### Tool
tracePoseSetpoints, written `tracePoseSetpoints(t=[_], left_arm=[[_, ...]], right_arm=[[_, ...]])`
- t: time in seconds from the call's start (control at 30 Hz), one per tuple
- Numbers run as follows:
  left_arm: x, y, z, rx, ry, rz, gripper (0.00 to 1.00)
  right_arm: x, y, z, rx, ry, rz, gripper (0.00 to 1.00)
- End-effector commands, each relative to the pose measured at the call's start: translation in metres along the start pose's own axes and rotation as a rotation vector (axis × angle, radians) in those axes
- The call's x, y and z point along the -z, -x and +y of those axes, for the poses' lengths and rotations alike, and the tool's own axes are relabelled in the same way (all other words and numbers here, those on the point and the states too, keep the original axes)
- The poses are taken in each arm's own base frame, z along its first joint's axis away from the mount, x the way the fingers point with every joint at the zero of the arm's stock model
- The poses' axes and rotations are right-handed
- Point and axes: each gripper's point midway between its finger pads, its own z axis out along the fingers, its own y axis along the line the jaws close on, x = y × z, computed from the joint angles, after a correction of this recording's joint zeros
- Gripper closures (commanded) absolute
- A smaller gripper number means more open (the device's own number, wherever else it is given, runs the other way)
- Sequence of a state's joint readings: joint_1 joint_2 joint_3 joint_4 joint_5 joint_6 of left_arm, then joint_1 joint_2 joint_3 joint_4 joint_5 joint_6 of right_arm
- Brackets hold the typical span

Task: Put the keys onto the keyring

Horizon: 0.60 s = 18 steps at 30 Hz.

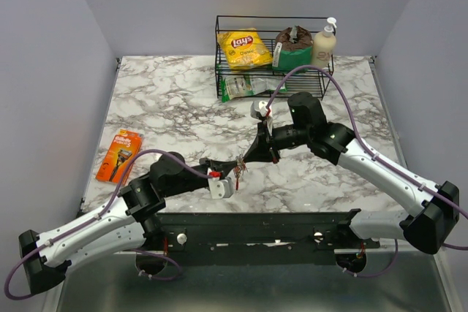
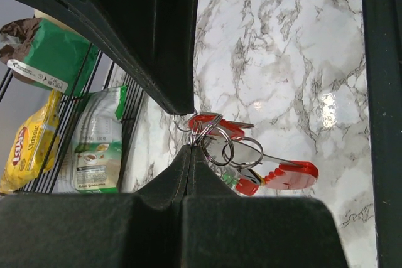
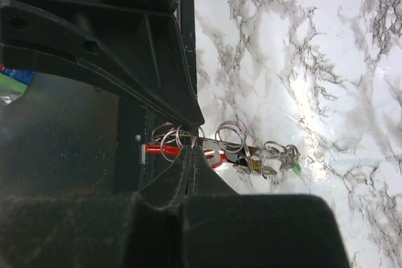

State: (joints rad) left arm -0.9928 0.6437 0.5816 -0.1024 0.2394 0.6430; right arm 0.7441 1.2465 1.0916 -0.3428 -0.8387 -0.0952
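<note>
Take the black wire rack (image 1: 274,42) at the far edge of the white marble table top (image 1: 161,100) as your reference point.

1. Locate the thin silver metal keyring (image 2: 207,131). It is on the near side of the rack, well apart from it, lifted off the marble between the two arms.
2. Locate the small metal keys with red and green plastic tags (image 2: 276,167). They hang from the wire loops just beside the keyring, on the side away from the rack.
3. Check the left gripper (image 2: 190,150). Its black fingers are pressed together and their tips pinch the wire of the keyring.
4. Check the right gripper (image 3: 190,149). Its fingers are likewise pressed together, pinching wire loops of the same bunch. The two sets of fingertips almost meet, tip against tip. You cannot tell whether both grip the very same loop.
5. Note the flat orange razor pack (image 1: 119,155). It lies on the marble to the left of the rack and nearer to the arm bases, well apart from the bunch.
</note>
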Motion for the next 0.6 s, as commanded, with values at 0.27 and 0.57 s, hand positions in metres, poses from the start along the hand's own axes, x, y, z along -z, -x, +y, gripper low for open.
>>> tracePoseSetpoints(t=[0.27,0.57], left_arm=[[0.0014,0.0046,0.0194,-0.008,0.075,0.020,1.00],[-0.0026,0.0070,0.0231,-0.003,0.090,0.011,1.00]], right_arm=[[0.0086,0.0226,0.0157,0.040,0.046,-0.041,1.00],[0.0072,0.0212,0.0154,0.035,0.054,-0.033,1.00]])
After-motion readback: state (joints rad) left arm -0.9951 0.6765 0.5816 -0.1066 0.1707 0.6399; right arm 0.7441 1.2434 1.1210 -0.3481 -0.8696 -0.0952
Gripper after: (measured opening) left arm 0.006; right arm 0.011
